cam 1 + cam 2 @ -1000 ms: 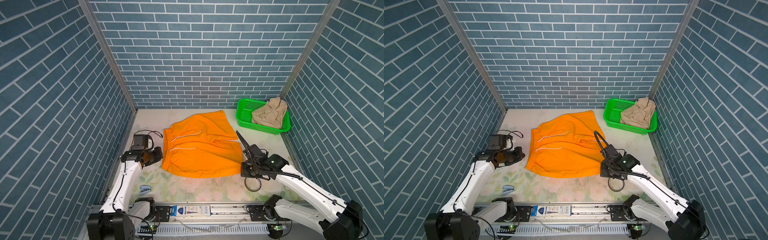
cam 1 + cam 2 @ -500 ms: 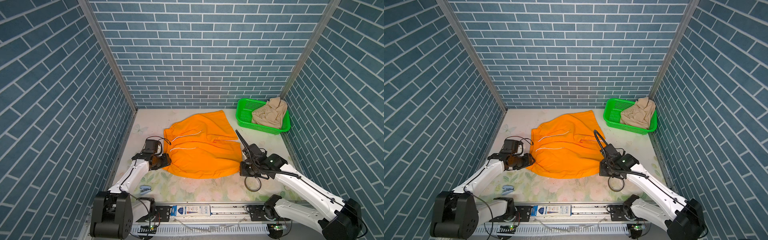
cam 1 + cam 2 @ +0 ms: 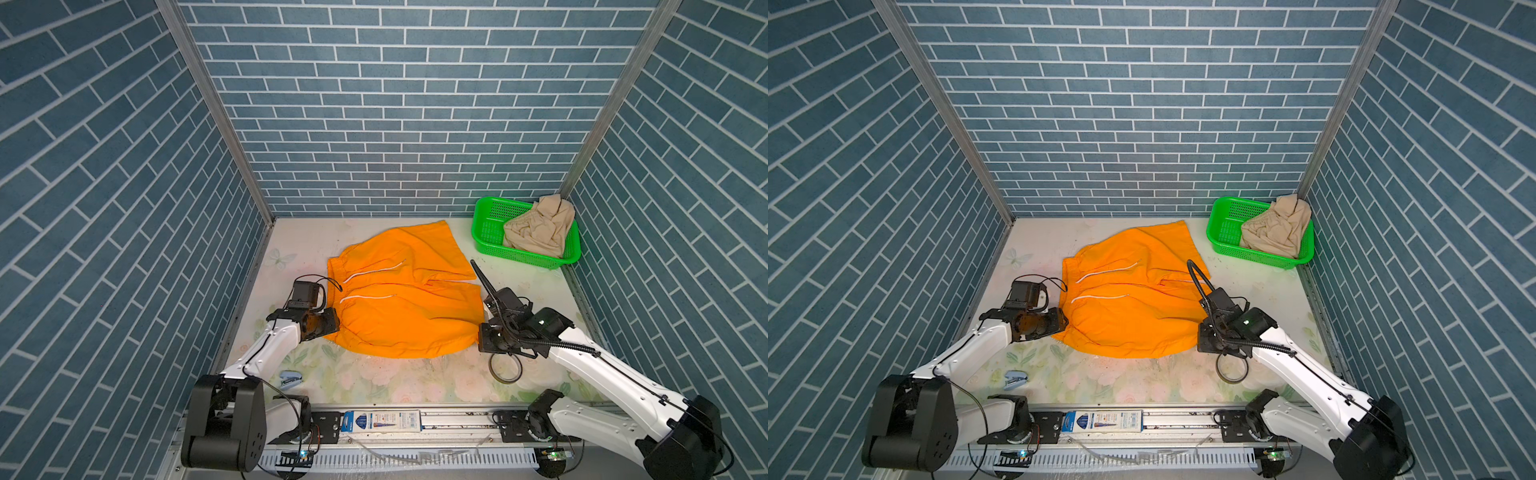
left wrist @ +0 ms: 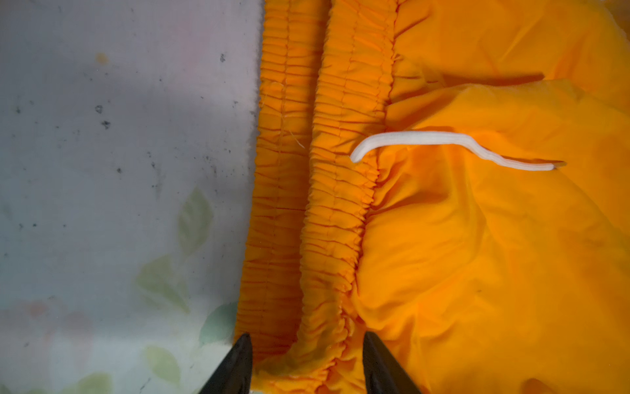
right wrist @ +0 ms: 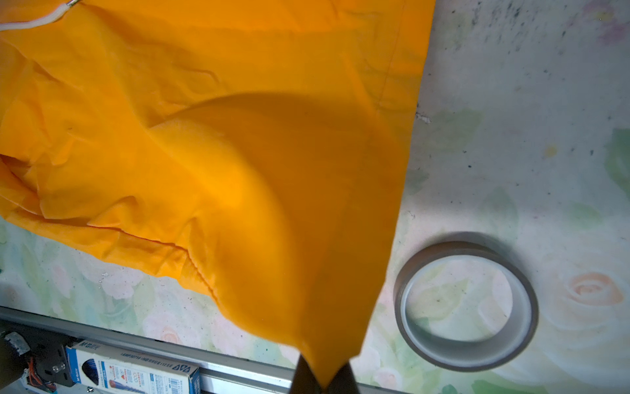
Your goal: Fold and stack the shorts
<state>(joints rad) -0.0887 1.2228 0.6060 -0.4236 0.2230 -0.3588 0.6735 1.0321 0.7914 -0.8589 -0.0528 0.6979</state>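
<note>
a: left gripper (image 4: 306, 344)?
b: spread, astride the waistband corner of the orange shorts (image 3: 399, 307), forearm low over the table (image 3: 374, 382).
a: right gripper (image 5: 324, 378)?
b: pinching their hem corner, raised, arm reaching inward. beige shorts (image 3: 536, 232) lie in the basket (image 3: 490, 245).

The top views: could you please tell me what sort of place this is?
Probably a robot test booth, not a home: blue brick-pattern wall panels box in a floral-covered table, two white arms sit on a rail at its front, and orange shorts lie spread out.
</note>
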